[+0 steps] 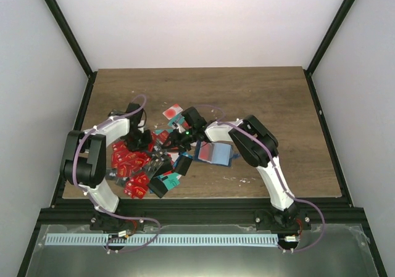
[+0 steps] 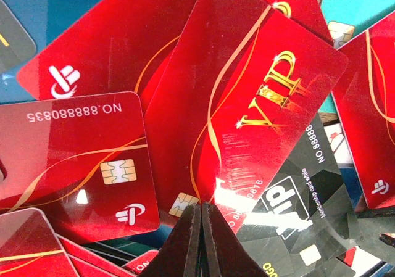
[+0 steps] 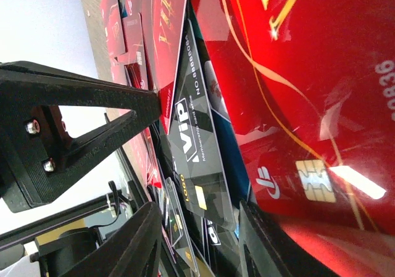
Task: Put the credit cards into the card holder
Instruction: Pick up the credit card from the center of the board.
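Note:
Credit cards (image 1: pixel 133 166) lie in a heap at the table's front left, mostly red with some black and teal. The dark blue card holder (image 1: pixel 215 154) lies open just right of the heap, with something reddish on it. My left gripper (image 1: pixel 148 144) is down in the heap. In the left wrist view it (image 2: pixel 202 208) is shut on the lower edge of a red VIP card (image 2: pixel 247 104). My right gripper (image 1: pixel 174 142) is close beside it, open (image 3: pixel 200 240), with a black VIP card (image 3: pixel 197 160) lying between its fingers.
Red cards (image 2: pixel 74 160) and a black card (image 2: pixel 308 209) overlap under the held card. The left gripper's black finger (image 3: pixel 105 129) reaches into the right wrist view. Black frame posts and white walls close in the table (image 1: pixel 265 98).

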`<state>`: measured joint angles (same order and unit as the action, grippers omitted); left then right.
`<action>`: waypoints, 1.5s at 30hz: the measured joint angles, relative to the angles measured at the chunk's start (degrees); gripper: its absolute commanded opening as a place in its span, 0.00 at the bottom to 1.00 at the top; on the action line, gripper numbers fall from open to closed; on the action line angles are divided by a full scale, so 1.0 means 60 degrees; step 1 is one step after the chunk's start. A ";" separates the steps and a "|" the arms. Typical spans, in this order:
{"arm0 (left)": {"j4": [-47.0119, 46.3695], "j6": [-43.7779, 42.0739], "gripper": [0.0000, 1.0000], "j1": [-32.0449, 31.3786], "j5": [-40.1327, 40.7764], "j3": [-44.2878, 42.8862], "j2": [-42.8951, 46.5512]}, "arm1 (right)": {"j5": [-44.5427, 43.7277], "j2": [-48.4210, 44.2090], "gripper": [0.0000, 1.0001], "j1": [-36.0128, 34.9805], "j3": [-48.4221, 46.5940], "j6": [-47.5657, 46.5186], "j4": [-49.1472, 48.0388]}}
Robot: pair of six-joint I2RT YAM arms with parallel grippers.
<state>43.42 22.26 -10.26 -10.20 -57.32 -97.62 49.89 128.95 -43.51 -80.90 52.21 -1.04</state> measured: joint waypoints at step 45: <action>-0.0510 0.1264 0.16 -0.0171 -0.1271 0.1253 0.2889 | -0.0619 -0.1690 0.01 -0.0219 0.0481 -0.0962 0.1942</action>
<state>40.36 29.85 -11.29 -17.82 -49.80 -80.29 46.17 118.80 -44.82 -78.02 46.44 10.61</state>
